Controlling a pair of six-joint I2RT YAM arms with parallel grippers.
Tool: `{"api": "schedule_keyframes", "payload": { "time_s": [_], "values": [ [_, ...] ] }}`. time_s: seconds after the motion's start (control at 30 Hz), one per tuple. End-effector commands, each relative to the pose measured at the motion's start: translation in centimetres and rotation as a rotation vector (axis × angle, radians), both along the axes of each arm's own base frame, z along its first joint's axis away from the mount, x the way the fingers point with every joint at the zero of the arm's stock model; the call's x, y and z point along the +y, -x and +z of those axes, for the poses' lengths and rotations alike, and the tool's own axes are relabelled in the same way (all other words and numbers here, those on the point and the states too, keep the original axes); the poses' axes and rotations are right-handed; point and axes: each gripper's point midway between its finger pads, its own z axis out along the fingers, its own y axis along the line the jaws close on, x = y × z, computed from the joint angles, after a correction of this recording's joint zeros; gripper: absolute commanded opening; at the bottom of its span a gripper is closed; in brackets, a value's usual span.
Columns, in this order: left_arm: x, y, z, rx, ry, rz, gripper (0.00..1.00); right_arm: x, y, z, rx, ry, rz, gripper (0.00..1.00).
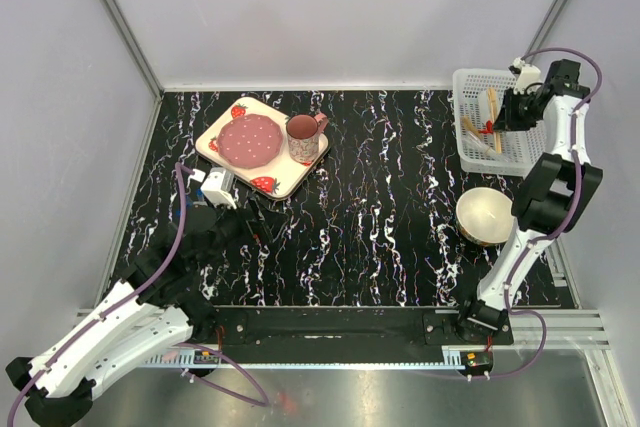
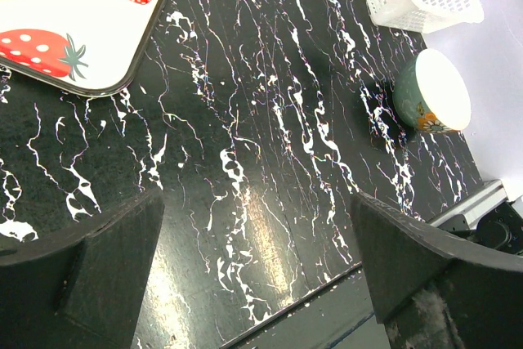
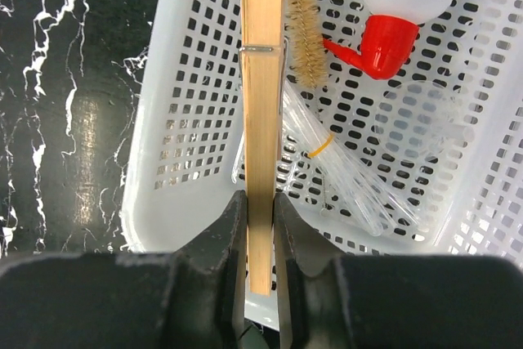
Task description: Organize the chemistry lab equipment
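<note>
Black marbled surface [image 1: 380, 237]: we hold a wooden clamp [image 3: 261, 120] in the right tool [image 3: 260, 206], over the basket [image 3: 188, 104]; left tool [image 2: 255, 226] wide, empty. Released near the rim, seemingly close, it may tip out.

A black table top [image 1: 380, 197] veined with white marbling fills the enclosure. Pale grey panels close it in: a back wall [image 1: 340, 7], a left wall [image 1: 60, 147] and a right wall [image 1: 615, 247] (all bare and matte). Aluminium posts [image 1: 120, 17] run up the rear corners. A slotted metal rail [image 1: 580, 325] edges the near side, with a brushed steel surface [image 1: 400, 397] below. Even light leaves a soft sheen [image 2: 261, 226] on the top.
</note>
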Motion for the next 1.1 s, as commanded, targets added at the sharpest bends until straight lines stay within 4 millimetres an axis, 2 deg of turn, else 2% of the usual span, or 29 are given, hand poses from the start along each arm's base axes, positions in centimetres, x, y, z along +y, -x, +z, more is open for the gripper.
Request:
{"api": "schedule_keyframes", "payload": {
  "time_s": [0.0,0.3,0.47,0.63,0.67,0.73,0.77,0.83,0.87,0.9,0.97,1.0,1.07],
  "values": [
    [-0.1,-0.3,2.6,-0.049,0.051,0.009,0.99,-0.8,-1.1,1.0,-0.025,0.045,0.009,0.18],
    [0.0,-0.3,2.5,-0.046,0.050,0.011,0.99,-0.5,-0.6,-1.0,0.034,0.015,0.015,0.24],
    [0.1,-0.3,2.8,-0.051,0.057,0.016,0.99,-0.3,-0.3,-0.5,0.035,0.013,0.019,0.32],
    [0.6,0.0,4.5,-0.070,0.090,0.032,0.99,0.0,0.1,2.1,-0.008,0.022,0.023,0.48],
    [0.6,0.0,4.9,-0.074,0.094,0.034,0.99,0.2,0.3,3.3,-0.031,0.025,0.027,0.51],
    [1.0,0.1,5.9,-0.087,0.101,0.045,0.99,0.6,0.8,4.6,-0.052,0.022,0.033,0.59],
    [1.3,0.2,6.0,-0.086,0.095,0.052,0.99,1.1,1.2,6.2,-0.086,0.021,0.040,0.61],
    [1.8,0.2,7.2,-0.104,0.100,0.069,0.99,1.8,1.9,7.4,-0.109,0.007,0.046,0.66],
    [2.2,0.2,7.2,-0.101,0.081,0.083,0.99,2.5,2.7,8.7,-0.137,-0.005,0.059,0.71],
    [2.6,0.3,8.3,-0.119,0.087,0.090,0.99,2.9,3.1,9.4,-0.155,-0.014,0.059,0.75],
    [3.5,0.3,8.5,-0.119,0.047,0.115,0.99,4.1,4.5,11.3,-0.196,-0.034,0.077,0.82],
    [3.9,0.5,9.7,-0.136,0.052,0.126,0.99,4.5,4.9,12.0,-0.216,-0.039,0.080,0.84],
    [5.2,0.5,9.9,-0.133,0.005,0.164,0.99,5.7,6.6,13.7,-0.260,-0.050,0.104,0.92]
  ]
}}
